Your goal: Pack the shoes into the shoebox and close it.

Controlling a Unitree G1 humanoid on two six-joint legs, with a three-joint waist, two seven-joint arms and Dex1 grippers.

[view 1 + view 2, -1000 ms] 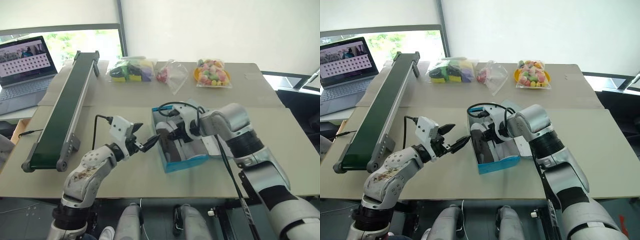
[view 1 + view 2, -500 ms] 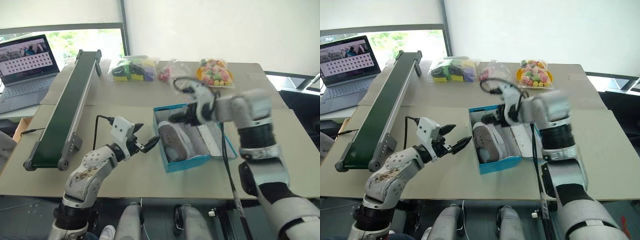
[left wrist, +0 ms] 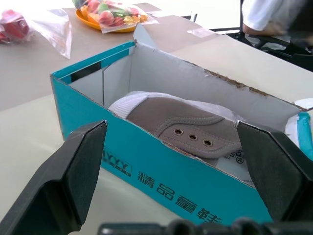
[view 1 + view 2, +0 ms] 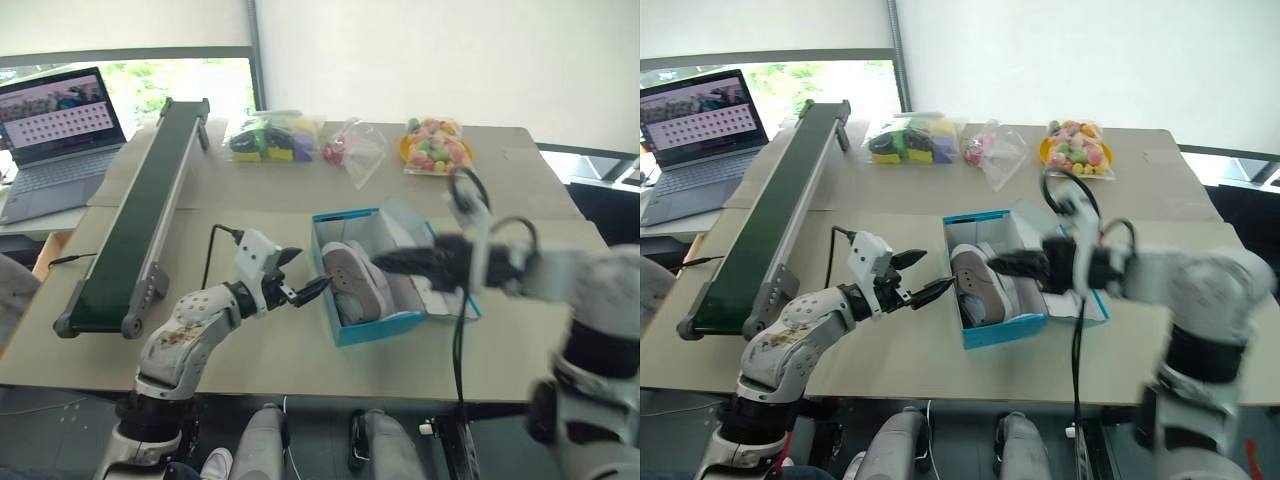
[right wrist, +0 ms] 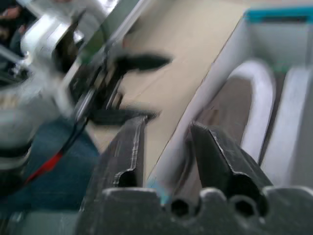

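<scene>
The turquoise shoebox (image 4: pixel 375 330) stands open mid-table, its lid (image 4: pixel 452 298) folded out to the right. A grey shoe (image 4: pixel 352 280) with a pale sole lies inside along the left wall, and a second pale sole (image 5: pixel 293 112) lies beside it. My left gripper (image 4: pixel 305 272) is open and level, just outside the box's left wall (image 3: pixel 146 171), pointing at the shoe (image 3: pixel 190 122). My right gripper (image 4: pixel 395 263) hovers blurred over the box's right half. Its fingers (image 5: pixel 132 147) stand a little apart with nothing between them.
A long dark-green conveyor belt (image 4: pixel 140 220) runs along the left, with a laptop (image 4: pixel 60 135) behind it. Plastic bags of coloured items (image 4: pixel 265 140) (image 4: pixel 350 150) (image 4: pixel 435 145) line the table's back. A person in white (image 3: pixel 274 19) is beyond the table's right side.
My right gripper has pulled up and back to the right out of the box, leaving the grey shoe lying inside. The left gripper stays beside the box. The camera has shifted slightly.
</scene>
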